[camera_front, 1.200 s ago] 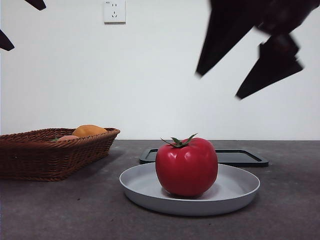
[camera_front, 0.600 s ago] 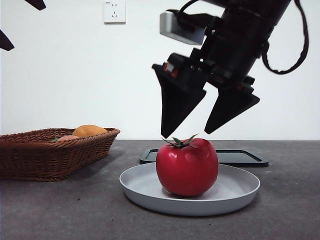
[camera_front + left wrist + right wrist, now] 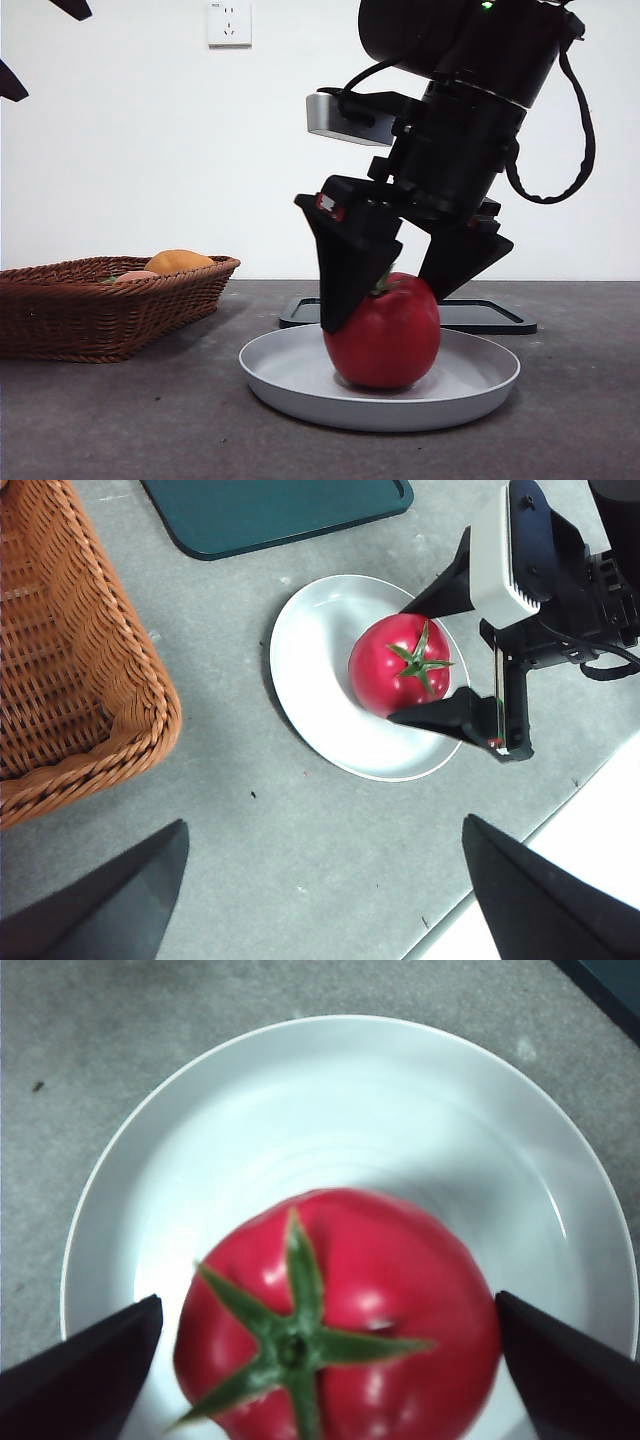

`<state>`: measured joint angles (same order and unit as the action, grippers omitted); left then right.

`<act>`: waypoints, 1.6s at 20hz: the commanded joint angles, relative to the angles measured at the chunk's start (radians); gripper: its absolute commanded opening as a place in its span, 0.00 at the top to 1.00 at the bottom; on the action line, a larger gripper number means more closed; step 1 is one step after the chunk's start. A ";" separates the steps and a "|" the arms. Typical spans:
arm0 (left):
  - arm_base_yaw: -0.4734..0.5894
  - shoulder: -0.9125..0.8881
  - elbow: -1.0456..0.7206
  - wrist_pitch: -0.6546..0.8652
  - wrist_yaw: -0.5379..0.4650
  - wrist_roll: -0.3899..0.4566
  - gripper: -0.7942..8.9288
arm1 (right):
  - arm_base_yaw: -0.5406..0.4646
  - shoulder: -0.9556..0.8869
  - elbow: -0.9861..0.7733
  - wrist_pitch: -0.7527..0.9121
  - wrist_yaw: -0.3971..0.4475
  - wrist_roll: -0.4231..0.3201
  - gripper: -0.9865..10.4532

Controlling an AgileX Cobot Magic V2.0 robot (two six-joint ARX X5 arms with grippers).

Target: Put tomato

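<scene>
Between my right gripper's (image 3: 392,285) wide-open fingers sits the tomato (image 3: 388,331), on the white plate (image 3: 290,378). I want one finger on each side so I can squeeze it. Left gripper (image 3: 320,900) waits, fingers wide too.

Tomato (image 3: 388,335) on plate (image 3: 290,385); basket (image 3: 90,305) left

The right gripper (image 3: 428,655) straddles the tomato (image 3: 400,666) on the white plate (image 3: 310,660), jaws apart.
</scene>
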<state>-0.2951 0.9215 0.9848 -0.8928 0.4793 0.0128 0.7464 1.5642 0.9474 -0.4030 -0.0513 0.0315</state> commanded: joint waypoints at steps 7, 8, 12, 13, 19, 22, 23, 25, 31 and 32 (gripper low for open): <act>-0.003 0.006 0.014 0.006 0.008 0.008 0.47 | 0.009 -0.005 0.051 0.005 -0.001 0.013 0.65; -0.003 0.006 0.014 0.006 0.008 0.008 0.47 | 0.007 -0.013 0.074 0.001 -0.001 0.009 0.65; -0.003 0.006 0.014 0.006 0.008 0.008 0.47 | -0.051 -0.016 0.211 -0.064 0.002 -0.021 0.65; -0.003 0.006 0.014 0.006 0.008 0.008 0.47 | -0.077 -0.015 0.237 -0.062 0.000 -0.021 0.65; -0.006 0.006 0.014 0.003 0.008 0.008 0.47 | -0.267 0.095 0.405 -0.062 -0.030 -0.043 0.65; -0.006 0.006 0.014 0.003 0.008 0.008 0.47 | -0.327 0.221 0.495 -0.062 -0.051 -0.048 0.65; -0.006 0.006 0.014 0.002 0.008 0.008 0.47 | -0.341 0.262 0.519 -0.062 -0.056 -0.047 0.65; -0.006 0.006 0.014 0.002 0.008 0.008 0.47 | -0.358 0.343 0.563 -0.060 -0.057 -0.052 0.65; -0.006 0.006 0.014 0.002 0.008 0.008 0.47 | -0.364 0.483 0.616 -0.032 -0.080 -0.052 0.65; -0.006 0.006 0.014 0.003 0.008 0.008 0.47 | -0.362 0.490 0.616 -0.032 -0.080 -0.052 0.65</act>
<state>-0.2970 0.9215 0.9848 -0.8940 0.4793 0.0128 0.3779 2.0304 1.5379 -0.4427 -0.1307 -0.0048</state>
